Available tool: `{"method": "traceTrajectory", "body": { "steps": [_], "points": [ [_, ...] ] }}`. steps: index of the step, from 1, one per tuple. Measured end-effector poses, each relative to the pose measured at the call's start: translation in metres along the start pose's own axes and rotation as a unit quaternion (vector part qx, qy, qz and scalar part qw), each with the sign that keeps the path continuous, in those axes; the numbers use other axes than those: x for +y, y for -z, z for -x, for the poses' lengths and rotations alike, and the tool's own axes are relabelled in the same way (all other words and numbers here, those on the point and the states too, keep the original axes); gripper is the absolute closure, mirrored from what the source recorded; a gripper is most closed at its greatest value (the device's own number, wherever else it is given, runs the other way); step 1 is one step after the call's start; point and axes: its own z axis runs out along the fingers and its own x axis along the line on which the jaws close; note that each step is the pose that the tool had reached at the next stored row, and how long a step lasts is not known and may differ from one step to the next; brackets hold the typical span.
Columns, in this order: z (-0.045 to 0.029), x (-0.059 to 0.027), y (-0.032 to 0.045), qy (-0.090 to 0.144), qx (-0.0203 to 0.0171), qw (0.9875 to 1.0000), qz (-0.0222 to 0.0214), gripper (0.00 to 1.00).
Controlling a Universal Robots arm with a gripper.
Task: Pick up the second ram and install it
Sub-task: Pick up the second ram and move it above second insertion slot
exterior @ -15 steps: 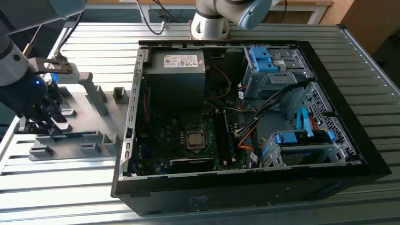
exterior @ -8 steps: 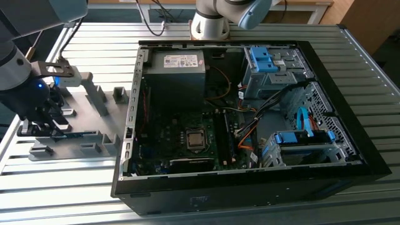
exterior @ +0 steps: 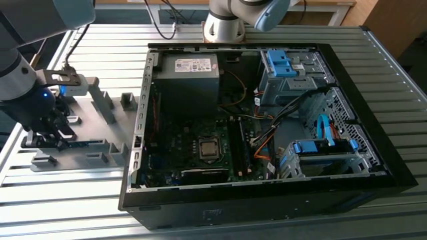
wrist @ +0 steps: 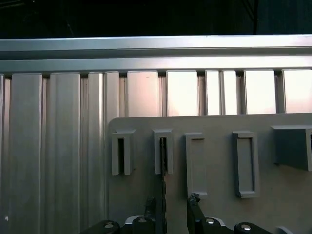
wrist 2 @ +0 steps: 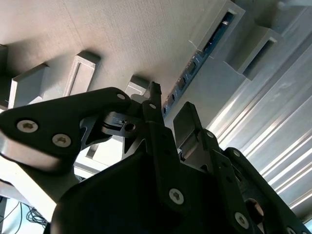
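- The grey holder plate (exterior: pixel 83 107) lies on the slatted tabletop (exterior: pixel 67 200), to the exterior view's left of the open computer case (exterior: pixel 267 206). It carries a row of slotted grey blocks (wrist: pixel 244 163).
- The second ram (wrist: pixel 163 181) stands on edge in one of those blocks. In the second wrist view it is a blue-green strip with dark chips running along the slot.
- The pincer (wrist: pixel 173 210) is down over the plate with its fingers (wrist: pixel 151 212) apart, one on each side of the ram. In the first wrist view the strip sits close to one finger, with a clear gap to the other, so nothing is clamped.
- The case lies on its side with the cover off. Inside are a grey power supply (exterior: pixel 190 75), a motherboard (exterior: pixel 177 147) with a square processor socket (exterior: pixel 209 148), blue drive brackets (exterior: pixel 280 62) and loose orange and black cables (exterior: pixel 263 150).
- In the exterior view the arm (exterior: pixel 20 80) and the pincer cover most of the ram. A bluish sliver shows just beside the fingers.
- In the second wrist view the end of the ram nearest the pincer is hidden behind the dark fingers.
- The memory slots on the motherboard are too dark to tell whether any is filled.
- The arm's base (exterior: pixel 223 25) beyond the case is cut off by the picture's edge.
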Motion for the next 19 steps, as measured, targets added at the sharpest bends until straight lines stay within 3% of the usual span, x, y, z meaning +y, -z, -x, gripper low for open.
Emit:
{"method": "traceTrajectory", "body": {
  "steps": [15,19],
  "points": [
    [-0.0008,-0.0002,-0.0104,0.0,0.0001,1.0,0.0,0.62],
    [-0.0009,-0.0002,-0.0116,0.0,0.0001,1.0,0.0001,0.7]
  ]
}}
